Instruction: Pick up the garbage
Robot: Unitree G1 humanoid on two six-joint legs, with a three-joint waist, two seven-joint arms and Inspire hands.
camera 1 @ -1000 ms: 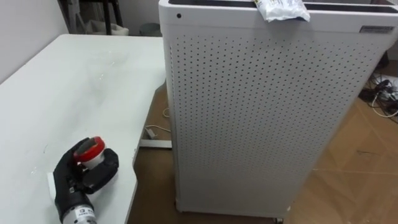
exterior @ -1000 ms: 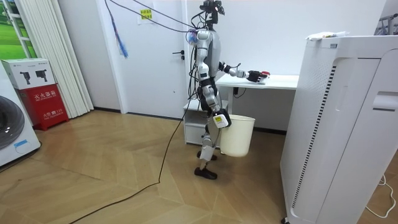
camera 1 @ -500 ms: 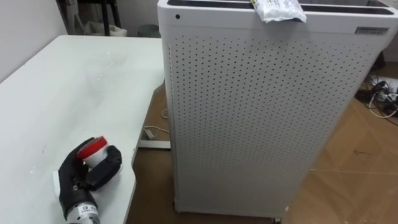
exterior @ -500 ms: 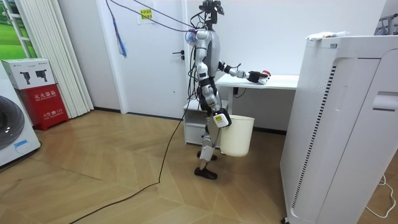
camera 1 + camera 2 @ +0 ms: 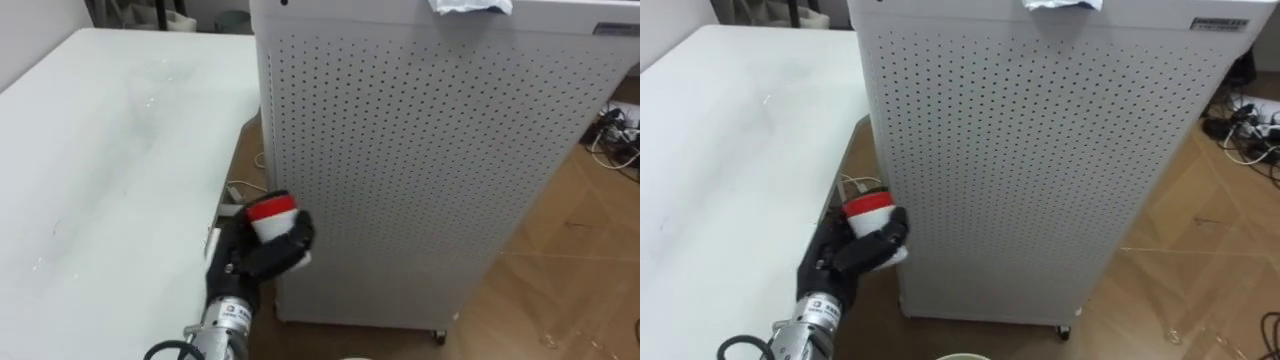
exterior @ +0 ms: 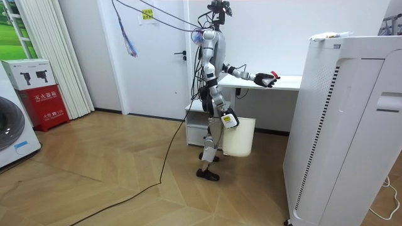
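Garbage (image 5: pixel 270 212), a red-topped white piece, sits clamped by curled fingers of the left hand (image 5: pixel 250 262) at 7 o'clock, just off the tabletop (image 5: pixel 110 150) edge. Risk: a loose grip drops it outside the bin (image 6: pixel 244 138).

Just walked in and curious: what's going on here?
The robot stands at the white desk. Its left robot hand is curled round a small red-and-white piece of garbage, held just past the desk's edge before a tall perforated cabinet. Its right robot hand holds a white bin by its rim.
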